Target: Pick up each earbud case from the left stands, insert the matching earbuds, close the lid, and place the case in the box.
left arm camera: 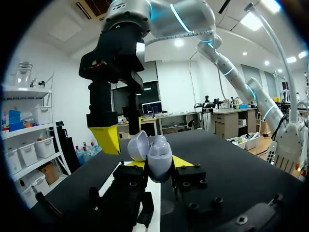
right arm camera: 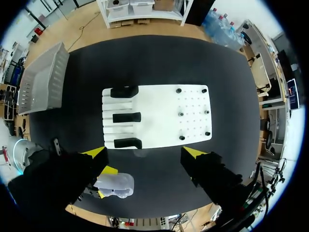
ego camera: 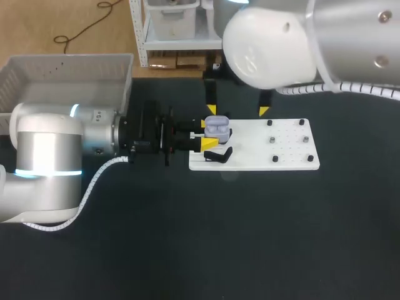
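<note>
Above the left end of the white plastic board (ego camera: 250,160), the left gripper (ego camera: 209,134) clamps both fingers on the smooth, rounded pale-lilac earbud case (ego camera: 217,127), lid hinged open, while the right gripper (ego camera: 237,110) hangs spread and empty beyond it; insertion is judged in hand, with the earbuds already in the open shell and the lid to be closed next.

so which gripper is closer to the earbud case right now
Left. The left gripper is shut on the earbud case, one finger on each side. The right gripper is open and hovers just beyond the case, not touching it.
</note>
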### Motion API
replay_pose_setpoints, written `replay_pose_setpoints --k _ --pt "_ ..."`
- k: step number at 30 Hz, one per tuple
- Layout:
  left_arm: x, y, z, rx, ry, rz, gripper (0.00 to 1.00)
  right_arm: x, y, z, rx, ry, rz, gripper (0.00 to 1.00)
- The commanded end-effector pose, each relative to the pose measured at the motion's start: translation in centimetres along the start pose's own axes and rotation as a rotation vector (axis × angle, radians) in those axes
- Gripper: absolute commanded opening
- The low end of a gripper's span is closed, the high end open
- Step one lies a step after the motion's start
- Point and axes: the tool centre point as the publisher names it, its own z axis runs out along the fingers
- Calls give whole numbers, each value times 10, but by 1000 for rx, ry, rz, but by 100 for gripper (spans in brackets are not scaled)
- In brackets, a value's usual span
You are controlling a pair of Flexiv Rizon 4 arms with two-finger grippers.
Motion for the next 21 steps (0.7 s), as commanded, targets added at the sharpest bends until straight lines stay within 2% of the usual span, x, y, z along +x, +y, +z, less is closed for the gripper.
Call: replay_pose_setpoints --k 1,14,20,21 --pt "1 -1 0 -6 -2 3 0 8 -3 -3 1 1 -4 100" --pt "1 -1 0 -6 -2 3 0 29 -4 -12 -14 15 -24 100" --pt "1 -1 0 -6 -2 3 0 28 -6 -15 -29 9 -26 100" --pt "1 -1 0 -6 -2 3 0 28 -7 -17 -29 -15 -25 100"
